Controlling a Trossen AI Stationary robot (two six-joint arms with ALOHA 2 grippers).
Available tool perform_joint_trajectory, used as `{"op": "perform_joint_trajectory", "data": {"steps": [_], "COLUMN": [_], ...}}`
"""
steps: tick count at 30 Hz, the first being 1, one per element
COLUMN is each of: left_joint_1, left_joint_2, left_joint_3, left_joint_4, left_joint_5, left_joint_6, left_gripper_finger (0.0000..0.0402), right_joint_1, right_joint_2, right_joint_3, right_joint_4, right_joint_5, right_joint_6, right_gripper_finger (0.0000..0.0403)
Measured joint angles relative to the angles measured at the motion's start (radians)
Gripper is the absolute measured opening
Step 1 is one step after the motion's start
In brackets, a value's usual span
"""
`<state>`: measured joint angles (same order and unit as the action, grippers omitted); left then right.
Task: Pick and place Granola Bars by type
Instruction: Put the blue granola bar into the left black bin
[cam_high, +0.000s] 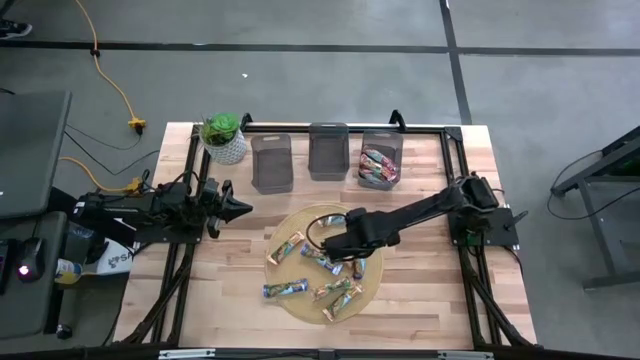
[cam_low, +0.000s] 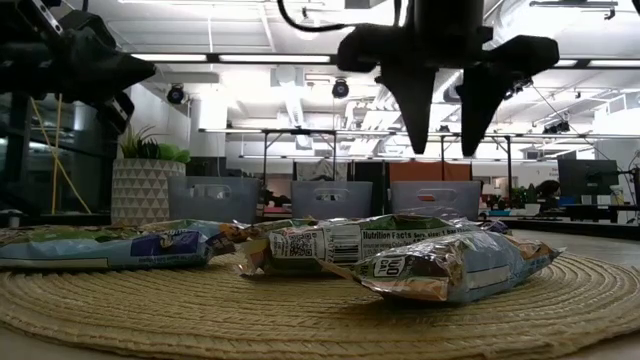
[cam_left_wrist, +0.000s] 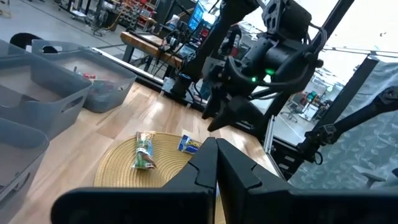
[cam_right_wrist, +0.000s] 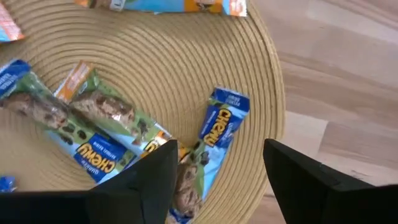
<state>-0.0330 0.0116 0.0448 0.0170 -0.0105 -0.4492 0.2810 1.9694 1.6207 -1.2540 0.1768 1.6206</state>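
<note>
Several granola bars (cam_high: 322, 262) in blue, green and orange wrappers lie flat on the round woven mat (cam_high: 372, 283); more sit in the far right bin (cam_high: 380, 165). My right gripper (cam_low: 445, 110) hangs open above the mat, pointing down and touching nothing. In the right wrist view its fingers (cam_right_wrist: 227, 180) stand on either side of a blue bar (cam_right_wrist: 219, 132) below them, beside other bars (cam_right_wrist: 93, 124). My left gripper (cam_high: 238, 207) is shut, held level above the table left of the mat, its fingers (cam_left_wrist: 216, 163) pointing at the right arm.
Three clear grey bins (cam_high: 270, 162) (cam_high: 328, 150) stand in a row at the far edge, the left and middle ones without bars. A potted plant (cam_high: 223, 137) stands at the far left corner. Bare wood lies near and right of the mat (cam_low: 300, 320).
</note>
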Motion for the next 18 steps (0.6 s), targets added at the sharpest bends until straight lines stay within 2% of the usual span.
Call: {"op": "perform_joint_trajectory", "data": {"steps": [18], "left_joint_1": [0.0], "left_joint_2": [0.0], "left_joint_3": [0.001], "left_joint_4": [-0.002], "left_joint_5": [0.0], "left_joint_6": [0.0], "left_gripper_finger": [0.0001], "right_joint_1": [-0.006], "right_joint_2": [0.126], "right_joint_3": [0.0], "right_joint_4": [0.037], "right_joint_5": [-0.082], "right_joint_6": [0.086], "right_gripper_finger": [0.0225]}}
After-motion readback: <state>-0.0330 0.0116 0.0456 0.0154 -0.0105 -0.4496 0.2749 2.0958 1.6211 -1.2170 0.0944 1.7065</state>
